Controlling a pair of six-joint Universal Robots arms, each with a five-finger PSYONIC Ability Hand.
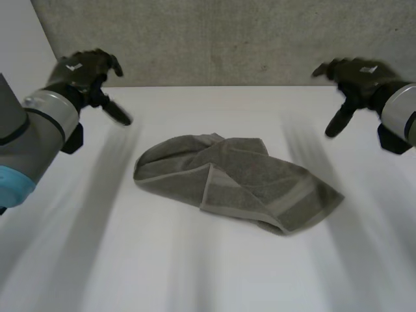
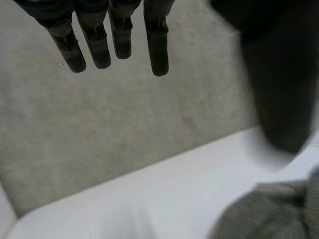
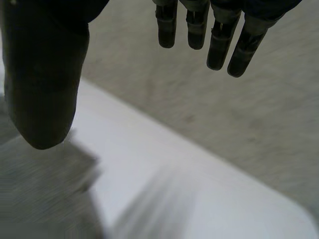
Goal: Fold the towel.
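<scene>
A grey-green towel (image 1: 234,179) lies crumpled and loosely folded over itself in the middle of the white table (image 1: 195,273). My left hand (image 1: 88,71) hangs open above the table's far left, well clear of the towel. My right hand (image 1: 354,78) hangs open above the far right, also apart from it. In the left wrist view the left hand's fingers (image 2: 114,40) are straight and empty, and a bit of towel (image 2: 269,211) lies beyond its thumb. In the right wrist view the right hand's fingers (image 3: 219,35) are straight and hold nothing.
A grey speckled wall (image 1: 227,39) stands along the table's far edge. The white tabletop stretches wide in front of the towel and to both its sides.
</scene>
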